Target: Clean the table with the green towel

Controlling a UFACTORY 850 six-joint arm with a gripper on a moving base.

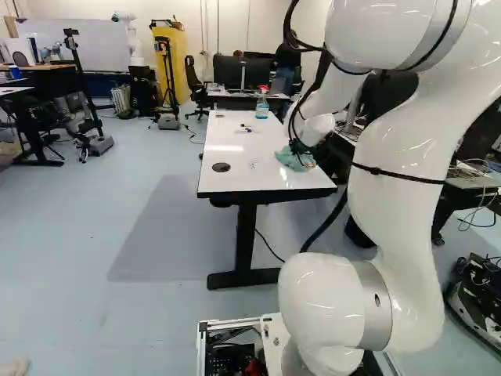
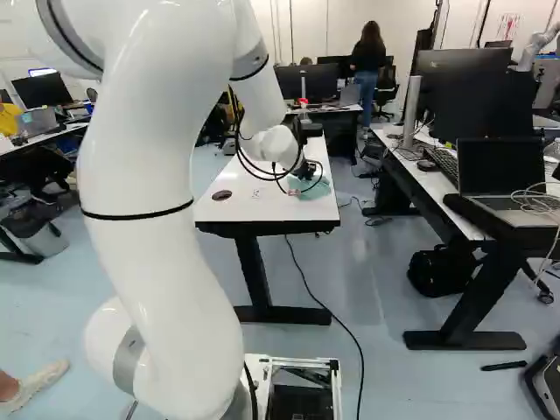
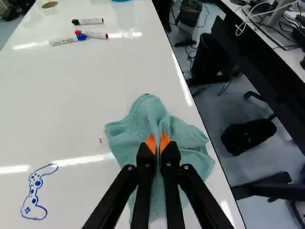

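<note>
I find the pincer (image 2: 308, 170) clamped on the green towel (image 3: 138, 119) — a fold pinched upright — atop the white bench (image 3: 71, 109), just beside its long edge.

No readable text: print on markers (image 3: 93, 21) too small, red mark (image 3: 100, 140) on white table (image 3: 71, 105) unclear.

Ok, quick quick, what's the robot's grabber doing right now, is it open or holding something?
Gripper: closed, pinching a fold of the green towel.
</note>
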